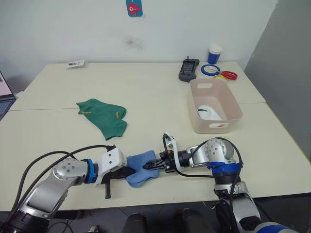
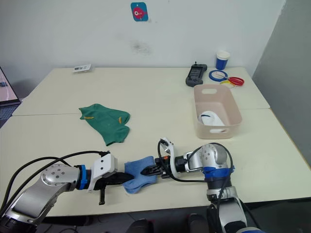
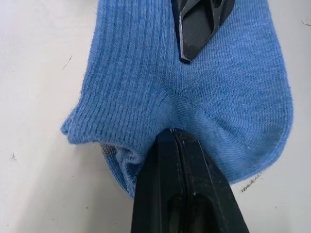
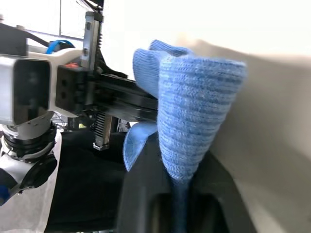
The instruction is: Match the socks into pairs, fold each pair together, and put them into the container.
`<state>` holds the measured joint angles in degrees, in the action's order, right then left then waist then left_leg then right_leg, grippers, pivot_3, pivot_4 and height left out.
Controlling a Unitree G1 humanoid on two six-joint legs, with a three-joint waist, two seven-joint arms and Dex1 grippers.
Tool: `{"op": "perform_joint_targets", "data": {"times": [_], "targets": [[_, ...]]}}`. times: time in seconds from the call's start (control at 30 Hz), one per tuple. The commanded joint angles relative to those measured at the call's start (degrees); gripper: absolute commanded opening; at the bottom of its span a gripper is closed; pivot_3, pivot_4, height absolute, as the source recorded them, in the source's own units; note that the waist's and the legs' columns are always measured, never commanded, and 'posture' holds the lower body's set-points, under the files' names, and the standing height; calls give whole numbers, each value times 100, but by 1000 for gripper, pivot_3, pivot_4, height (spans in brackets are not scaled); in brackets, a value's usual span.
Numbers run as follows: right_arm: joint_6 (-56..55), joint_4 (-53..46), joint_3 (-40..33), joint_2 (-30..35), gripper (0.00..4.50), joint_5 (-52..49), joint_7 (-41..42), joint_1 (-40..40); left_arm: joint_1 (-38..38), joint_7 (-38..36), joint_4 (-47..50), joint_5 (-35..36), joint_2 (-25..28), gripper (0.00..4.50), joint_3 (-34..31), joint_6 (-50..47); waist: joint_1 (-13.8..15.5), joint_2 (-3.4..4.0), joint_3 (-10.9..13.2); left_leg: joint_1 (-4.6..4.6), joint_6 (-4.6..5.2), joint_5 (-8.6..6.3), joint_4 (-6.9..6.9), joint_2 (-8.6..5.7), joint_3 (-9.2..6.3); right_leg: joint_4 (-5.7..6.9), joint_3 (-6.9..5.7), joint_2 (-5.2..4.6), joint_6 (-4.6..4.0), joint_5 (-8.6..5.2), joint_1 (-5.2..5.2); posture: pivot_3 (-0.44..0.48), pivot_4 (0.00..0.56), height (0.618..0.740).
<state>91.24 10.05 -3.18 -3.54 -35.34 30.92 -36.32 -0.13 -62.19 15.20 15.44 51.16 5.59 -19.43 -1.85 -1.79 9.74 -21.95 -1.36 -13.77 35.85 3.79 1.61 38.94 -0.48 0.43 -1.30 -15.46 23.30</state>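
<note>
A light blue pair of socks (image 1: 141, 168) lies bunched near the table's front edge, between my two grippers. My left gripper (image 1: 131, 171) is shut on its left edge, and in the left wrist view the fingers (image 3: 172, 145) pinch the fabric. My right gripper (image 1: 147, 165) is shut on the pair's right end, with blue cloth (image 4: 194, 107) standing up between the jaws. Two dark green socks (image 1: 104, 115) with yellow marks lie overlapped at the centre left. The pink-beige container (image 1: 217, 127) stands at the right with a white sock (image 1: 209, 112) inside.
At the back right are a blue-and-white paper cup (image 1: 215, 53), a blue tape ring (image 1: 210, 70), red-handled scissors (image 1: 228, 75) and a black handheld device (image 1: 188, 69). A small card (image 1: 76, 63) lies at the back left. A laptop edge (image 1: 3, 92) shows at far left.
</note>
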Motion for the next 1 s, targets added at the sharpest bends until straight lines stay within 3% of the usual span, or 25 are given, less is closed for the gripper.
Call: {"op": "perform_joint_targets", "data": {"times": [0.03,0.07,0.17,0.33,0.43,0.57,0.8,0.93,1.0], "targets": [[-108,-44,16,16,21,-29,-67,59,194,-161,-115,5,10,0,150,-98,0,0,0,0,0,0,0,0,0,0,0,0,0,0,0,0,150,740],[-124,-73,11,40,21,-41,-57,56,188,-210,-43,215,-28,0,6,-150,0,0,0,0,0,0,0,0,0,0,0,0,0,0,0,0,150,740],[-217,-404,63,259,0,-158,88,91,98,-258,357,1338,-84,596,-760,-897,-4,-1,5,-8,0,0,0,2,0,-1,0,0,-1,0,6,0,150,740],[-429,-1026,-103,658,0,-401,189,148,30,-370,896,2394,267,2173,-1632,-1761,20,-12,9,-100,-1,1,17,-7,-16,1,-15,3,6,3,74,0,150,740],[-556,-1628,-396,737,0,-579,138,141,-182,-332,1085,3021,445,3158,-2030,-2232,9,-12,12,-104,-1,1,15,-9,-11,-3,-7,3,8,4,78,0,150,740],[-604,-2413,-738,668,0,-781,-102,101,-733,-165,1030,3226,445,4449,-2056,-2430,6,-10,15,-102,-1,1,10,-3,-15,-6,-9,17,7,2,78,0,150,740],[-703,-3400,-1549,735,0,-1215,-643,-559,-2311,690,872,3823,-222,4478,-1794,-2913,13,-14,25,-101,-1,1,15,-5,-14,0,-5,33,8,3,77,0,150,740],[-1393,-3209,-1575,2027,0,-721,-597,-1270,-3322,1340,565,3536,-908,4478,-1363,-2885,63,-17,37,-105,-2,1,21,-16,-14,-3,-6,28,15,7,72,0,150,740],[-2211,-2849,-1031,2989,0,-96,-248,-1334,-3665,1640,301,3209,-1266,4478,-1183,-2669,87,-19,37,-111,-2,2,24,-23,-14,-10,1,28,21,11,73,0,150,740]]}}
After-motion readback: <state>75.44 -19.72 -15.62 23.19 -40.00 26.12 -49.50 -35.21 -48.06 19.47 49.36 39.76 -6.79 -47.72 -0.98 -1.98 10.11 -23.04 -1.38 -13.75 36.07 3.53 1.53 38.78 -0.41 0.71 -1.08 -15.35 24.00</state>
